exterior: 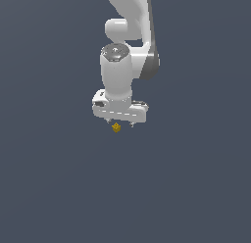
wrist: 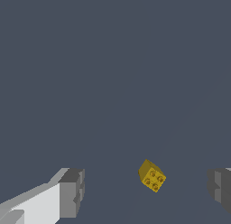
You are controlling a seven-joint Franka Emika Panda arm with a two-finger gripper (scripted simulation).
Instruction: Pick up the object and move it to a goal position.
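Where the wrist view looks down between the two grey fingertips, one small yellow-gold block (wrist: pixel 151 175) shows, the only loose thing in either picture. It is cube-like, turned at an angle to the fingers, and one face carries four darker round marks set in a square. It lies in the gap between the fingertips, nearer to the finger (wrist: pixel 220 188) at the picture's edge than to the other finger (wrist: pixel 72 192), and touches neither; plain grey shows on both sides of it.

One pincer (exterior: pixel 119 123) is in view, with two fingers, and they stand wide apart with nothing held between them. In the exterior view the block (exterior: pixel 116 127) sits just under the white body of the pincer, between two short finger stubs that poke out below it, a little toward the exterior view's left of the middle. Whether the block rests on the tabletop (exterior: pixel 59 188) or hangs a little above it cannot be told, since no shadow or contact line shows.

One white arm (exterior: pixel 128 26) comes down from the top edge of the exterior view. Around the block the flat blue-grey ground runs unbroken to every edge of both pictures, with no rim or wall visible.
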